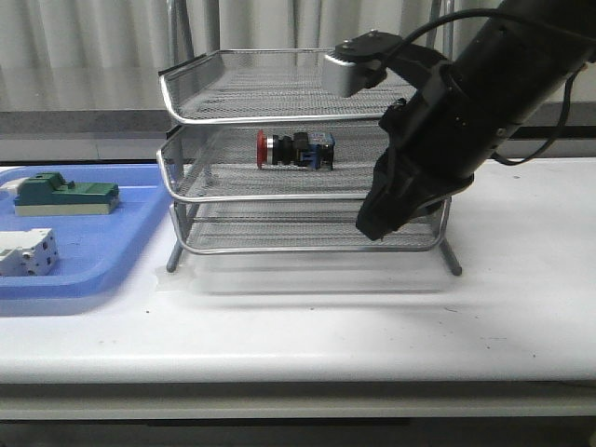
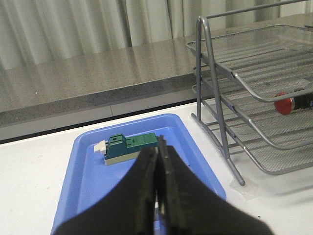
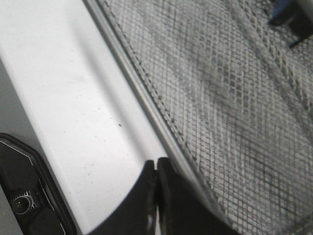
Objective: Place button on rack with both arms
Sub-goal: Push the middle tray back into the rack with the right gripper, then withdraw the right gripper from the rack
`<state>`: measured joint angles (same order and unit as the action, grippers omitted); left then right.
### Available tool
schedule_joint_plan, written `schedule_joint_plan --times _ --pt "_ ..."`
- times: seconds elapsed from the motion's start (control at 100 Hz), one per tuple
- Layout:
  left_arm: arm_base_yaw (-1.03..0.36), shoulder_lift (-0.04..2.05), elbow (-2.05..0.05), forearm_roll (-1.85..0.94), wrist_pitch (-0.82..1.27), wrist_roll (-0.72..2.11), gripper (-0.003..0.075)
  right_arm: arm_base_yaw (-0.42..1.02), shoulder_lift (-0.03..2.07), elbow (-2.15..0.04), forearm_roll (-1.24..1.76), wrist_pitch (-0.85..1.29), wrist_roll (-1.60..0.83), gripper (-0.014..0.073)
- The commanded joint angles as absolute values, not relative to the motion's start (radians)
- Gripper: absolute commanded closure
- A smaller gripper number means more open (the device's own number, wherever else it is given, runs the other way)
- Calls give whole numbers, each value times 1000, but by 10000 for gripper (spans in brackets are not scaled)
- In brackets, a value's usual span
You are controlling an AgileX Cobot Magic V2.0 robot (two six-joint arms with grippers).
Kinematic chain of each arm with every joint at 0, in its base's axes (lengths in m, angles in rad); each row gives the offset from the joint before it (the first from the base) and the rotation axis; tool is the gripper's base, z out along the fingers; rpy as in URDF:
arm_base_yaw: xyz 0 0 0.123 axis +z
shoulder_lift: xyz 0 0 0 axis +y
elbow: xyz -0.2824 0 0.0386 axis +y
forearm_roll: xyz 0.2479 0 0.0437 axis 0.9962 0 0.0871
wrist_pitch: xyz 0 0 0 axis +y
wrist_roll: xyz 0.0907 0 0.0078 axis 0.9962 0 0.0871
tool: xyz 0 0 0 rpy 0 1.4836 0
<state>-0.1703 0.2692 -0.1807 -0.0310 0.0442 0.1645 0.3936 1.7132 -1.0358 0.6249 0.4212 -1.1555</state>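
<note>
The button (image 1: 295, 150) lies on its side on the middle tier of the rack (image 1: 186, 112), red cap toward the rack's left side and blue rear block toward the right, roughly midway along that tray and a little behind its front rim. Nothing is touching it. In the left wrist view the red cap (image 2: 283, 105) shows at the picture's border, resting on the mesh under the top tray.

The rack stands on the white bench (image 1: 521, 307), toward the far edge, its three wire-mesh trays stacked and its legs on a pale clear sheet (image 1: 307, 279) spread on the bench top.

The right arm (image 1: 466, 102) reaches down from the upper right in front of the rack's right side, with a grey-silver part near the top tray's right front corner. The right pincer (image 3: 156, 171) is closed with its fingers pressed together and nothing between them; its tip hangs by the front right corner of the lowest tray, just above the tray's rim and the bench.

The left pincer (image 2: 158, 161) is likewise closed and empty, fingers meeting in a thin seam. It hovers over the blue plastic tray (image 1: 121, 251), which sits at the bench's left edge, just beside the rack. In that tray a green-topped block (image 1: 65, 196) lies toward the far side and a white-grey block (image 1: 26, 253) nearer the front.
</note>
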Motion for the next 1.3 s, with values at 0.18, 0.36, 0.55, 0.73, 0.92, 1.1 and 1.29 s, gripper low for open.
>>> schedule_joint_plan --times 0.18,0.36,0.55,0.73,0.92,1.1,1.29 --pt "-167 274 -210 -40 -36 156 740 388 1671 -1087 632 474 -1125 661" --pt "-167 274 -210 -40 -36 156 740 388 1634 -1086 629 546 -993 654" --pt "-167 274 -210 -40 -36 156 740 385 1534 -1084 482 544 -743 654" --pt "-167 274 -210 -40 -36 156 740 354 1404 -1082 260 579 -444 654" --pt "-167 274 -210 -42 -36 156 740 280 1223 -1037 192 587 -346 654" --pt "-167 274 -210 -42 -36 156 740 185 1060 -964 192 643 -319 654" --pt "-167 274 -210 -42 -36 156 740 106 869 -842 192 644 -304 654"
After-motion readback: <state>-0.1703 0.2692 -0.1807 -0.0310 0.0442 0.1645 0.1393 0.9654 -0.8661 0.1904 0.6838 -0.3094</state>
